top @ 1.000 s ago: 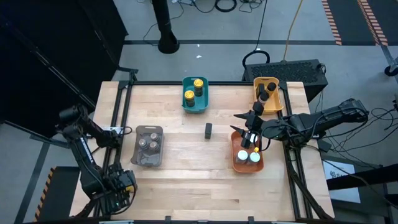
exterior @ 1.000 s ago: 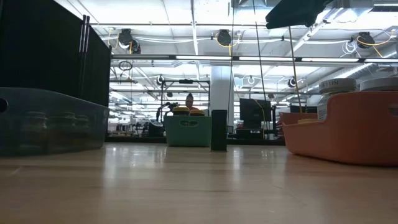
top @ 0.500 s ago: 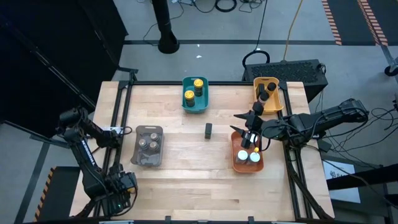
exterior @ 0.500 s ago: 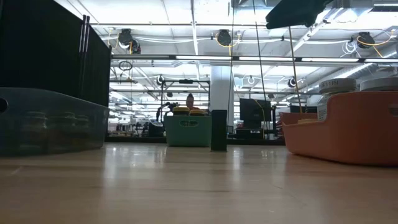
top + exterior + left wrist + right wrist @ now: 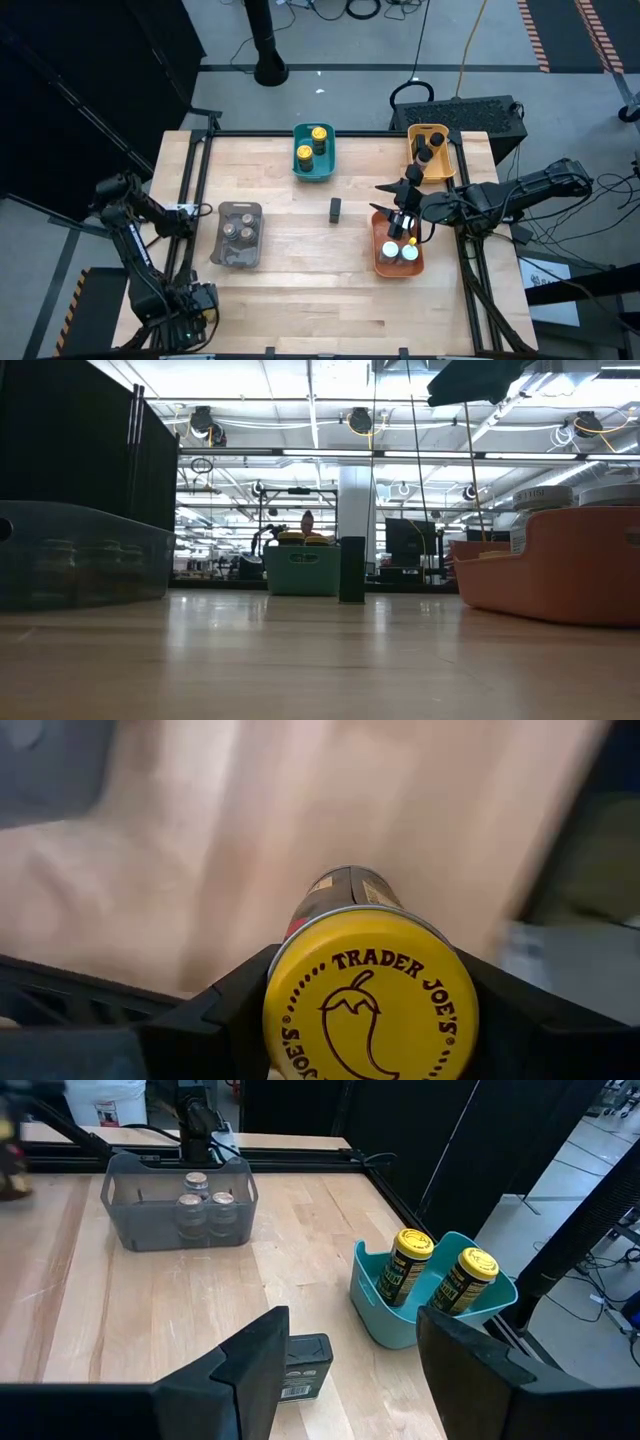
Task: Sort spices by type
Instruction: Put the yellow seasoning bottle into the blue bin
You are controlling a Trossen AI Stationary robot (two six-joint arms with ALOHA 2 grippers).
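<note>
My left gripper (image 5: 190, 300) is at the table's near left corner, shut on a yellow-topped spice jar (image 5: 368, 1005) that the gripper hides in the high view. My right gripper (image 5: 388, 200) hangs open over the far end of the orange tray (image 5: 380, 262), which holds white-topped jars (image 5: 399, 251). One small black box (image 5: 335, 208) stands alone mid-table, ahead of the right gripper's fingers (image 5: 303, 1365). Two yellow-topped jars stand in the teal tray (image 5: 313, 172). Grey-brown-topped jars fill the grey tray (image 5: 222, 240), and slim black jars the yellow tray (image 5: 445, 150). My left gripper pinches the yellow-topped jar at its lid end (image 5: 300, 970), one finger (image 5: 225, 1010) on each side. The jar lies along the fingers, lid toward the wrist and base pointing away. It appears lifted clear, with blurred table beyond it.
Bare wood lies between the grey tray and the orange tray and along the near edge (image 5: 320, 310). A black metal frame (image 5: 200, 180) borders the table on the left and right. In the low view the grey tray (image 5: 80, 555) and the orange tray (image 5: 560, 575) stand nearest.
My left gripper, carrying the yellow-topped jar, has moved a little toward the table's near edge. The right arm and the trays have kept still.
</note>
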